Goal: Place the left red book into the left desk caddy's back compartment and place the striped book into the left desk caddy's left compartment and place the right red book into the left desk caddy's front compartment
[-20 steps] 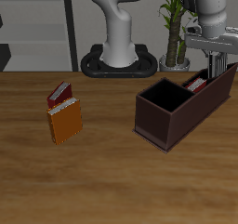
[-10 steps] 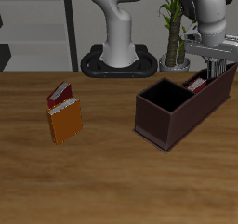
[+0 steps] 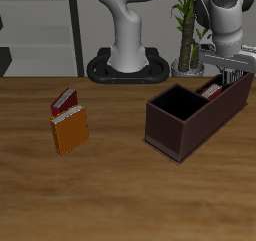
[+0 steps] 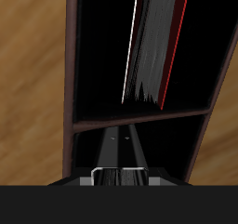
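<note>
On the wooden counter point(image 3: 120, 200), the long dark maroon-brown desk caddy point(image 3: 186, 137) already holds one book at its slotted end. The grey-and-dark striped book point(image 4: 149, 51) is still in your gripper, going down just beside the crimson-covered book point(image 3: 212, 88), each apparently to its own narrow compartment. The small dark-red book point(image 3: 64, 98) is well apart from the caddy, leaning on the plain orange book point(image 3: 70, 132). This looks like the end of a placement, so set the striped book down and let go, then lift straight up, keeping clear of the dividers and the standing covers, before heading across. Your gripper point(image 3: 236, 75) hangs right over those slots; its jaws are closed on the striped book. Since a second ago it has sunk slightly, straight down.
</note>
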